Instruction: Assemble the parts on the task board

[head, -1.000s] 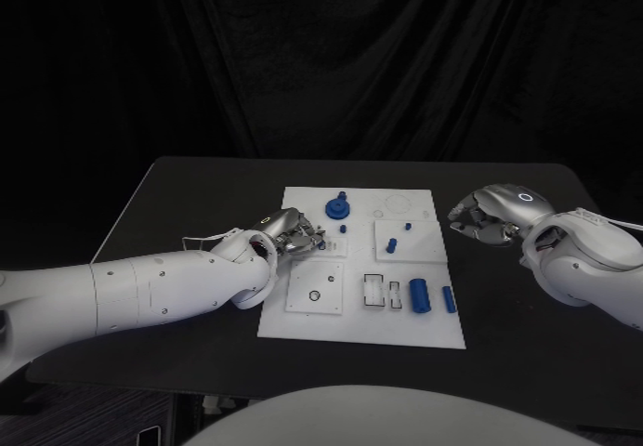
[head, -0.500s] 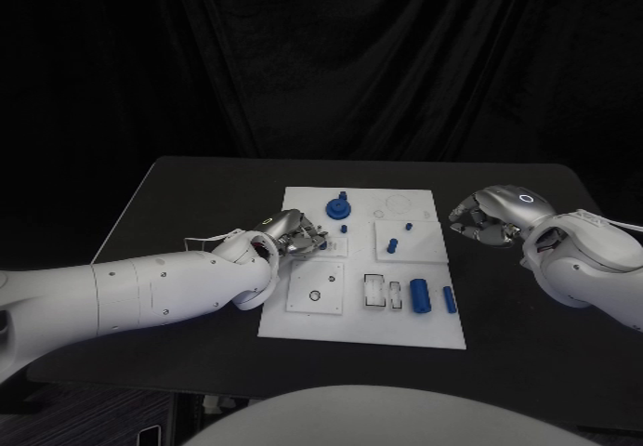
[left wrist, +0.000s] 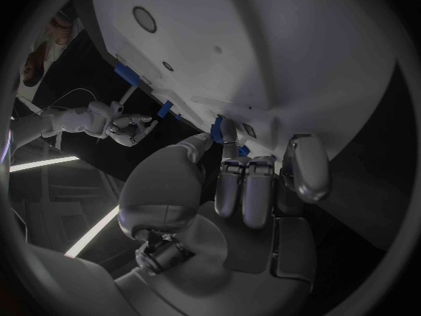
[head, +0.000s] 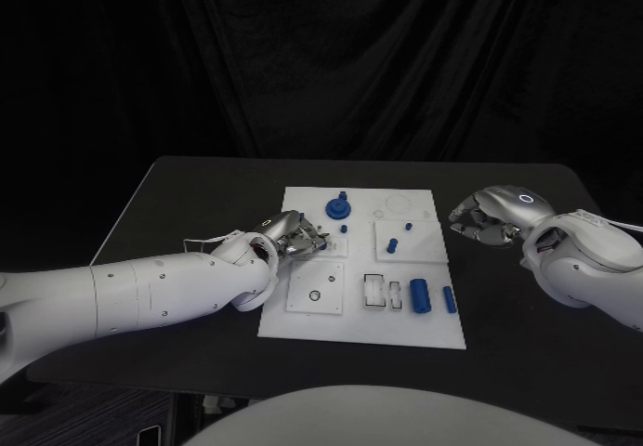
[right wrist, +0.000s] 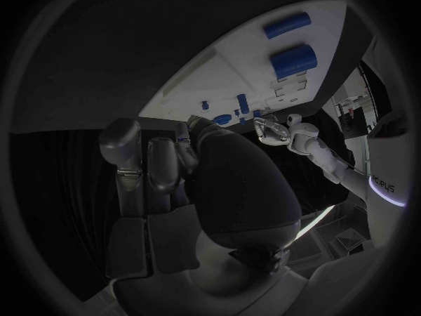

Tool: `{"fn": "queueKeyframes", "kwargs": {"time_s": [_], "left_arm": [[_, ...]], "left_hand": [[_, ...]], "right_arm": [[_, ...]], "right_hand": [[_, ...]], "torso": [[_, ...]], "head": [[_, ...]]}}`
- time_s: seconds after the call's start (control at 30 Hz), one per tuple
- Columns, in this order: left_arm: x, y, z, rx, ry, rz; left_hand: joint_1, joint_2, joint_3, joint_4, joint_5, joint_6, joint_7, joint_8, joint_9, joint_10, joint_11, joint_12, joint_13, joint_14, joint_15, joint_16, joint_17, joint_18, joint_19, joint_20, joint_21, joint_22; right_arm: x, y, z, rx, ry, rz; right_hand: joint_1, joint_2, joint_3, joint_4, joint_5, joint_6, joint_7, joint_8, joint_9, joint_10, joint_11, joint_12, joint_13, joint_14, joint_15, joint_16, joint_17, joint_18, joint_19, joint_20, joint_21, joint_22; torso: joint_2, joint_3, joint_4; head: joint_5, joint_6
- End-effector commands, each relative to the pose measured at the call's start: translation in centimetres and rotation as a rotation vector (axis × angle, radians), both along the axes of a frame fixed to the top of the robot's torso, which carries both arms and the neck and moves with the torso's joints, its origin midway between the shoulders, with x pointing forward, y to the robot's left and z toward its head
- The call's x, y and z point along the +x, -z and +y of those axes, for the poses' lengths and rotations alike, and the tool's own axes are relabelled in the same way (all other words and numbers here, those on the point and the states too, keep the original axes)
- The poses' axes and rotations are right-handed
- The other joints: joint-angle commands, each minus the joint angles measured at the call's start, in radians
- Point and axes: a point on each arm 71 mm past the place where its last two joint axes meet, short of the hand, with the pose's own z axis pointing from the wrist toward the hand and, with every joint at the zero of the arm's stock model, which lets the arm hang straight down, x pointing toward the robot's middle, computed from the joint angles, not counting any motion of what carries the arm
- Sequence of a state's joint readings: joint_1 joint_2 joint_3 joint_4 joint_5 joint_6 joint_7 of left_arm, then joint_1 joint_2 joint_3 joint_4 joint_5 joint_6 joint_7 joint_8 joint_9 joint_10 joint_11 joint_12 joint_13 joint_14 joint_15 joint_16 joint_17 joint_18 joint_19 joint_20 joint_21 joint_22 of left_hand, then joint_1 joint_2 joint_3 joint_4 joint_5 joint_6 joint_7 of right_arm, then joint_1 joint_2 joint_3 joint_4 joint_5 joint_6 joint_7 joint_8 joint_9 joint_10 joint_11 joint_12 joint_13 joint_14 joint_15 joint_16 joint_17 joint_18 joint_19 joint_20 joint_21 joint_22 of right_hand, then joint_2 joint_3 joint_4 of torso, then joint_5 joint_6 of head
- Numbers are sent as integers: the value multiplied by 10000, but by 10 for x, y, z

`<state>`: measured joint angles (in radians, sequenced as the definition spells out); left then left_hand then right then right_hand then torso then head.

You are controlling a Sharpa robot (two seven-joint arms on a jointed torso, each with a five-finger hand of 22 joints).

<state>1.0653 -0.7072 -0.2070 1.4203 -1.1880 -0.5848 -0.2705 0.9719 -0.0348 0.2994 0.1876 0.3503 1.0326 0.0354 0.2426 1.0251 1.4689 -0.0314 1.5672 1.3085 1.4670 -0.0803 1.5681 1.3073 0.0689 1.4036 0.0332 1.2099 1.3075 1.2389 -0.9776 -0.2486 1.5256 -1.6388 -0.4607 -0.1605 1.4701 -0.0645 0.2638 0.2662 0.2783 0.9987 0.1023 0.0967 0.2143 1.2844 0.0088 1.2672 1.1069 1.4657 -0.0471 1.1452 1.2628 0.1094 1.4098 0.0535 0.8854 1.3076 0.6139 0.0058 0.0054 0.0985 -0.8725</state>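
Note:
The white task board (head: 361,321) lies mid-table. My left hand (head: 297,232) hovers over its left side, fingers bent down toward the plate, just short of a blue round part with a peg (head: 336,206). In the left wrist view the fingertips (left wrist: 228,130) reach the board (left wrist: 263,49) with a blue bit (left wrist: 217,128) beside them; whether it is pinched is hidden. My right hand (head: 482,218) hangs off the board's right edge, fingers curled, holding nothing. A large blue cylinder (head: 419,295) and a thinner one (head: 449,299) lie at the near right.
Two small blue pegs (head: 345,229) (head: 391,245) stand mid-board. White blocks (head: 373,291) sit beside the cylinders, and a round hole (head: 315,296) marks the near left plate. Black table (head: 188,195) surrounds the board.
My left hand has barely moved. The right hand and the parts have stayed put.

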Motion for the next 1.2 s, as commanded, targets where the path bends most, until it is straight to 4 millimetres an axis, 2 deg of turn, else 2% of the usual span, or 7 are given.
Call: {"fn": "queueKeyframes", "kwargs": {"time_s": [0.03, 0.17, 0.33, 0.5, 1.1, 1.17, 1.2], "left_arm": [[-4, 6, 0, 85, 94, 313], [-4, 7, 1, 95, 116, 349], [-5, 7, 2, 120, 148, 417], [-6, 8, 2, 135, 188, 459], [-9, 9, 5, 133, 278, 565], [-9, 9, 5, 135, 269, 568], [-9, 10, 5, 140, 265, 575]], "left_hand": [[-137, 13, -186, 98, -111, -22, 47, -57, -109, 1019, 34, 36, 2623, 1038, 41, 27, 2635, 111, -81, 29, -64, 1564], [-154, 39, -286, 184, -88, -14, 49, -71, -134, 1019, 41, 36, 2623, 1038, 49, 27, 2635, 118, -95, 36, -93, 1557], [172, 112, -346, 117, 554, -8, 20, -91, -175, 1019, 21, 36, 2623, 1038, 38, 27, 2635, 123, -104, 36, -113, 1556], [290, 140, -344, 83, 778, -8, 14, -94, -186, 1019, 13, 36, 2623, 1038, 34, 27, 2635, 133, -127, 33, -162, 1543], [454, 209, -293, 31, 1003, -18, 6, -91, -189, 1019, 10, 36, 2623, 1038, 34, 27, 2635, 156, -191, 33, -281, 1512], [460, 201, -305, 32, 946, -16, 12, -87, -188, 1019, 12, 36, 2623, 1038, 35, 27, 2635, 156, -194, 33, -285, 1511], [484, 201, -332, 39, 763, -13, 16, -80, -187, 1019, 17, 36, 2623, 1038, 37, 27, 2635, 156, -201, 35, -294, 1510]], "right_arm": [[0, 1, -2, -51, 146, 17], [0, 2, -2, -54, 152, 25], [0, 2, -2, -58, 161, 32], [0, 2, -2, -55, 160, 34], [-1, 3, -2, -67, 187, 59], [-1, 3, -2, -69, 193, 61], [-1, 3, -2, -70, 196, 63]], "right_hand": [[35, -56, 46, 36, 46, 58, 11, 42, -14, -25, 58, -32, 5, 122, -53, -9, 8, 29, 35, 10, 0, 1092], [35, -56, 46, 36, 46, 58, 11, 42, -14, -25, 58, -32, 5, 122, -53, -9, 8, 29, 35, 10, 0, 1092], [35, -56, 46, 36, 46, 58, 11, 42, -14, -25, 58, -32, 5, 122, -53, -9, 8, 29, 35, 10, 0, 1092], [35, -56, 46, 36, 46, 58, 11, 42, -14, -25, 58, -32, 5, 122, -53, -9, 8, 29, 35, 10, 0, 1092], [36, -66, 55, 32, 54, 59, 9, 37, -17, -38, 53, -51, -24, 120, -52, -27, -6, 34, 31, 12, -39, 1086], [36, -66, 55, 32, 54, 59, 9, 37, -17, -38, 53, -51, -24, 120, -52, -27, -6, 34, 31, 12, -39, 1086], [36, -66, 55, 32, 54, 59, 9, 37, -17, -38, 53, -51, -24, 120, -52, -27, -6, 34, 31, 12, -39, 1086]], "torso": [[-4, 8, -10], [-7, 8, -10], [-9, 5, -9], [-2, 6, -3], [0, 9, -7], [1, 7, 1], [3, 7, 0]], "head": [[16, -2], [14, -2], [5, -2], [-3, -2], [12, -2], [6, -2], [8, -2]]}}
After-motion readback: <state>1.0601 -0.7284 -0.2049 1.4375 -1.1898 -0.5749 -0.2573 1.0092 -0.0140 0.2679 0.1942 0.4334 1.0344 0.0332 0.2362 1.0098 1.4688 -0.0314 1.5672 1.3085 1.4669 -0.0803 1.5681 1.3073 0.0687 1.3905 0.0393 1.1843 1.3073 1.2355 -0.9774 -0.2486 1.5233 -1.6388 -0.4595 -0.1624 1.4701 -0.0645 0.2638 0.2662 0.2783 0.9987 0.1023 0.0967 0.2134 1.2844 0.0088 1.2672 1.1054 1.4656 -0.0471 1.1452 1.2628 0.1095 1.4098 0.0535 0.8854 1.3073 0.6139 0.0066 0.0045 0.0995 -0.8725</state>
